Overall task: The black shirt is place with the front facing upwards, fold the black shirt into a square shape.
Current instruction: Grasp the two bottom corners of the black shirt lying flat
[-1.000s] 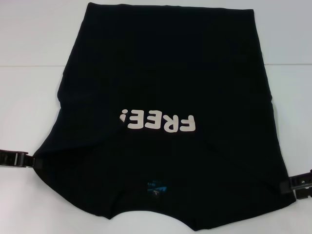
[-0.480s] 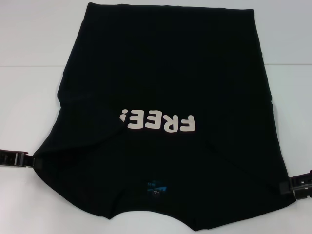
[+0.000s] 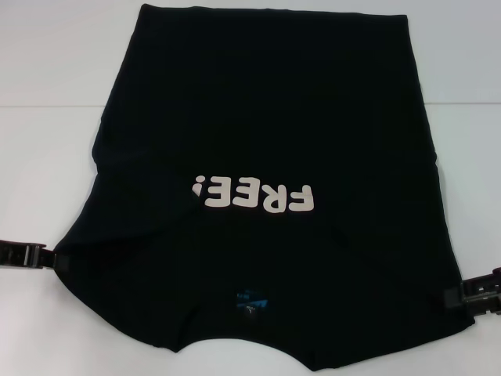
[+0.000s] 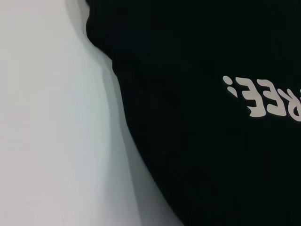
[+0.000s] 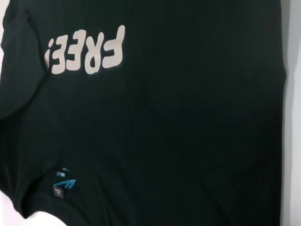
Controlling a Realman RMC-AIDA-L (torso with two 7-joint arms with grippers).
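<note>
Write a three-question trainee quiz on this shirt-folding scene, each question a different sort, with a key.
1. True or false: the black shirt lies with its lettering facing up.
2. The neck label is: A) red B) blue C) yellow.
3. Where does each gripper sit in the head view?

Key:
1. True.
2. B.
3. The left gripper is at the shirt's left edge, the right gripper at its right edge, both near the collar end.

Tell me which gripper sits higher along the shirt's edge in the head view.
The left gripper sits higher on the black shirt; the right gripper is lower, nearer the collar end.
</note>
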